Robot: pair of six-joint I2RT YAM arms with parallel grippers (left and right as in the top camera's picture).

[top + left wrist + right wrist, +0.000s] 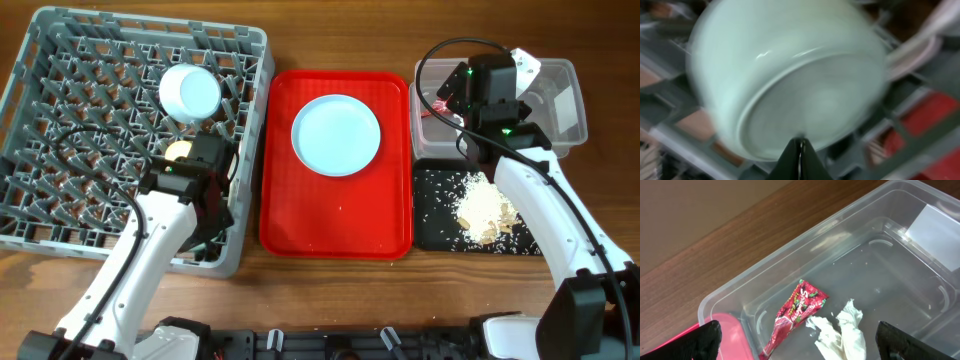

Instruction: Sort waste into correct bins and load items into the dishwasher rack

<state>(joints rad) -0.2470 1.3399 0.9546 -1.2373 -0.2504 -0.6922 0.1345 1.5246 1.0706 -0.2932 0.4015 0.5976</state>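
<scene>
The dishwasher rack, a big square grey plastic crate with a grid of upright pegs, holds the pale green small bowl. The bowl lies upturned in the rack's near right corner, its smooth, glossy round base facing up. Behind it, half hidden by the left arm, a yellowish round shape sits among the pegs. It may be the yellow cup, though too little shows to be sure. The left gripper hangs just below the bowl's base in the blurred wrist view, its dark fingers pressed together with nothing between them.

The flat red tray beside the rack carries only the light blue round plate and a few stray specks.

To the right, the clear rectangular tub has see-through walls, rounded corners and a white label. In it lie the shiny red wrapper, long and creased, and the crumpled white tissue, touching it. The right gripper hovers over them, fingers spread wide and empty.

The shallow black tray in front of the tub holds a heap of whitish rice-like scraps, with loose grains scattered around.
</scene>
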